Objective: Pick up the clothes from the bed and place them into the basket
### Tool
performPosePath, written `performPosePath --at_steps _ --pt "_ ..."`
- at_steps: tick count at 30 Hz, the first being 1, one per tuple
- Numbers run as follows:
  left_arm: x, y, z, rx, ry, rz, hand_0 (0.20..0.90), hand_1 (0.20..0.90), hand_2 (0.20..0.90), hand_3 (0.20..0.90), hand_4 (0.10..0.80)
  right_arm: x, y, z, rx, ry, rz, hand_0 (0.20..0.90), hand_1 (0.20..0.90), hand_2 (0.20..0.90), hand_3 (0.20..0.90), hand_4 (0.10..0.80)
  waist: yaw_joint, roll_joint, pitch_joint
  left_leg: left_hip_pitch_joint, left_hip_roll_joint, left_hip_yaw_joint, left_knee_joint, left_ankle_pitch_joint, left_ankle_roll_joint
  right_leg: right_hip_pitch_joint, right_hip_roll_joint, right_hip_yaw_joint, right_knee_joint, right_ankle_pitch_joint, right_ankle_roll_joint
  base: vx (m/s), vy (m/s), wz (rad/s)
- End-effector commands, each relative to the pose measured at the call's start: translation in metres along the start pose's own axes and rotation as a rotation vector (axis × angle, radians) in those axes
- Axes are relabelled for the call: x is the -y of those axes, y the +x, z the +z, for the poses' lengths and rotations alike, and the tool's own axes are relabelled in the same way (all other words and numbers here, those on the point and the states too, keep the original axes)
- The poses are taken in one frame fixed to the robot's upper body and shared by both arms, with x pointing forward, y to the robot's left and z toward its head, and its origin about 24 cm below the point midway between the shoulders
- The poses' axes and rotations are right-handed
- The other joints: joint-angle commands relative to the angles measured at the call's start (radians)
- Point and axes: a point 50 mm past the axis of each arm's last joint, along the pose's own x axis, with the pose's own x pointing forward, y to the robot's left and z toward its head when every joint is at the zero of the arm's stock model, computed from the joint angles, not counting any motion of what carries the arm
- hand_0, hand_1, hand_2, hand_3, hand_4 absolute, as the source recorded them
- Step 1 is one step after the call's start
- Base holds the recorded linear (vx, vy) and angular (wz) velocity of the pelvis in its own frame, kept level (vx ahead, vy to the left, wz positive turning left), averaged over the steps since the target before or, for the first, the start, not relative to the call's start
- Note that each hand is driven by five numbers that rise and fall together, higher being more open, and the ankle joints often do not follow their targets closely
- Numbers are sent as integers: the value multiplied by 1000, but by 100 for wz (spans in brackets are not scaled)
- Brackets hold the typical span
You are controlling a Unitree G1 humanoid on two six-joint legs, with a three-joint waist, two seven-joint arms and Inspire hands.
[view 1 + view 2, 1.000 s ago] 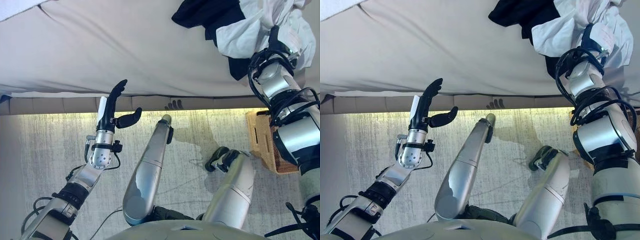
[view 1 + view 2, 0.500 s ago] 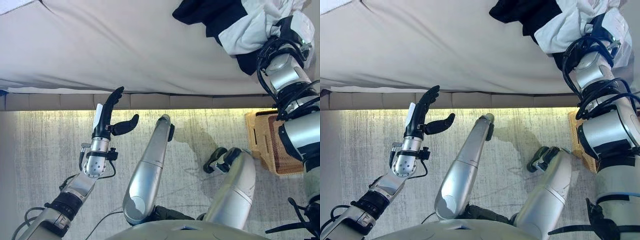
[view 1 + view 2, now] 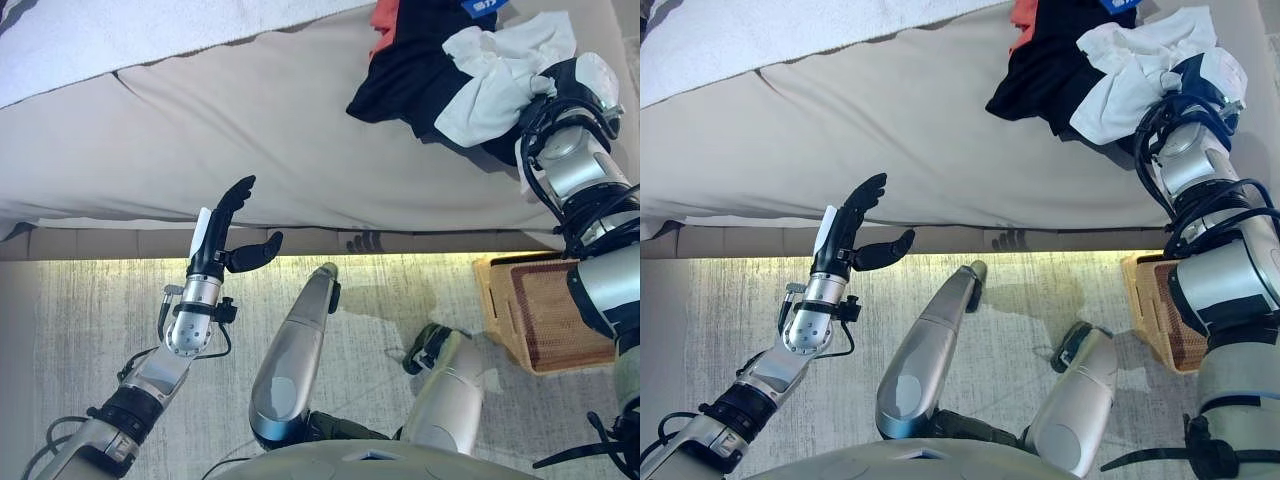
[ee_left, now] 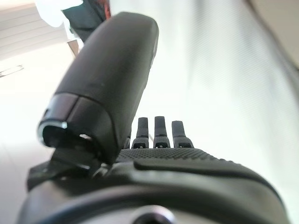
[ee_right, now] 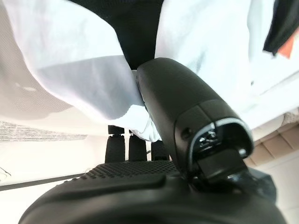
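A pile of clothes lies at the bed's far right: a black garment (image 3: 410, 75), a crumpled white garment (image 3: 490, 70) and a bit of red cloth (image 3: 385, 15). My right hand (image 3: 562, 85) is in the white garment at the pile's right side. In the right wrist view its thumb (image 5: 177, 98) and curled fingers pinch the white cloth (image 5: 70, 60). My left hand (image 3: 225, 230) is open and empty, raised at the bed's front edge, far left of the pile; its thumb (image 4: 117, 70) stands free. The wicker basket (image 3: 545, 310) stands on the floor at the right, below my right arm.
The bed (image 3: 250, 130) has a beige sheet, with a white blanket (image 3: 120, 35) at the far left. A pale rug (image 3: 80, 320) covers the floor in front of the bed.
The camera has tilted up, so more of the bed and the pile show. My right hand stays in the white garment. My left hand stays raised and open.
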Motion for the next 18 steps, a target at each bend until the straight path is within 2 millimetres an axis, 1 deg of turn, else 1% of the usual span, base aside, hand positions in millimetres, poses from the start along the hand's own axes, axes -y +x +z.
performPosePath --at_steps 1,4,7,9,14,15,17,18 --pt "-26 12 28 147 23 67 900 900 900 900 800 53 6 16 127 69 -149 300 300 300 200 100 10 -64 -124 94 37 18 -63 -75 23 91 30 -48 -66 68 -60 51 -34 -8" --pt "-26 13 29 145 32 60 900 900 900 900 800 54 5 16 135 108 -129 300 300 300 200 100 11 -78 -139 137 47 17 -109 -61 17 147 32 -64 -129 85 -56 39 -20 -9" --pt "-26 12 26 126 38 55 900 900 900 900 800 52 5 13 144 128 -103 300 300 300 200 100 11 -86 -158 175 54 21 -151 -50 7 203 42 -77 -191 95 -53 48 -3 -8" --pt "-26 13 26 125 39 50 900 900 900 900 800 53 5 12 143 149 -100 300 300 300 200 100 12 -87 -160 182 55 16 -148 -53 5 221 40 -82 -200 106 -52 0 0 0" --pt "-25 13 24 114 45 40 900 900 900 900 800 53 5 15 156 253 -67 300 300 300 200 100 18 -90 -169 210 56 13 -175 -47 -1 271 47 -97 -248 109 -47 1 -4 3" --pt "-25 12 24 111 46 38 900 900 900 900 800 51 4 15 162 281 -45 300 300 300 200 100 19 -91 -170 217 57 12 -184 -44 -3 284 48 -101 -260 111 -47 19 17 3" --pt "-25 11 21 103 49 37 900 900 900 900 800 42 3 17 180 385 61 300 300 300 200 100 22 -93 -176 243 61 11 -222 -30 -7 303 48 -109 -283 116 -45 36 25 9" --pt "-26 10 20 99 50 38 900 900 900 900 800 33 1 18 195 492 176 300 300 300 200 100 23 -95 -179 251 64 8 -236 -22 -11 316 49 -110 -298 120 -43 46 18 8"
